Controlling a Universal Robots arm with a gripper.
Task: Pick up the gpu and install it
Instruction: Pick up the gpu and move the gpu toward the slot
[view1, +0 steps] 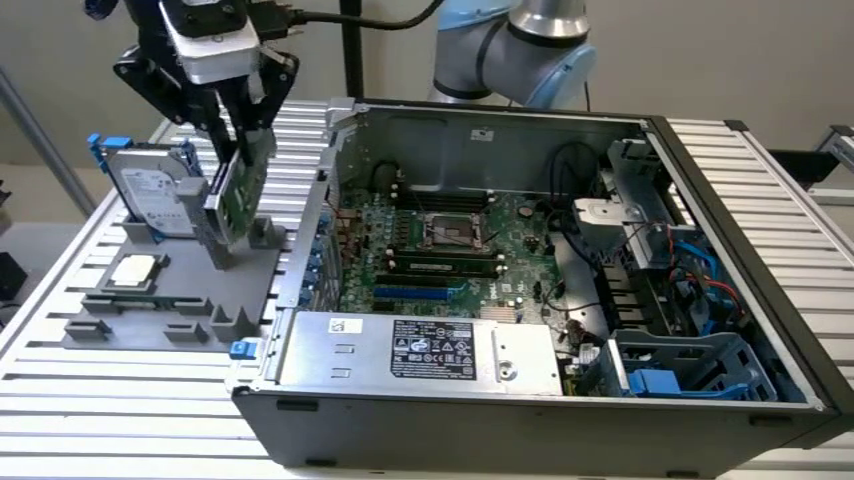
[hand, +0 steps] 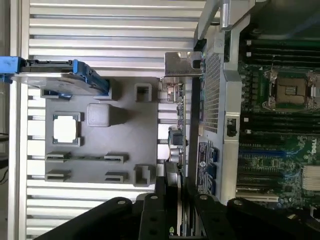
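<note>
Installation is not yet done: inside the near, open computer case (view1: 534, 415), the motherboard (view1: 521, 250) slots are seen bare. Farther off, at the exterior view's left, the gpu (view1: 240, 195) is held upright in the closed gripper (view1: 240, 140) over the grey tray (view1: 174, 285), beside the hard drive (view1: 150, 195). The lift-out is judged in hand. Alignment with a slot is called for.

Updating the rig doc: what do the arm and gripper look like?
The arm has silver-grey tubular joints with light blue caps. The gripper has a boxy white-grey body and black linkage fingers with rounded pivots. A black cable runs from the gripper's top toward the arm. No markings are legible.
</note>
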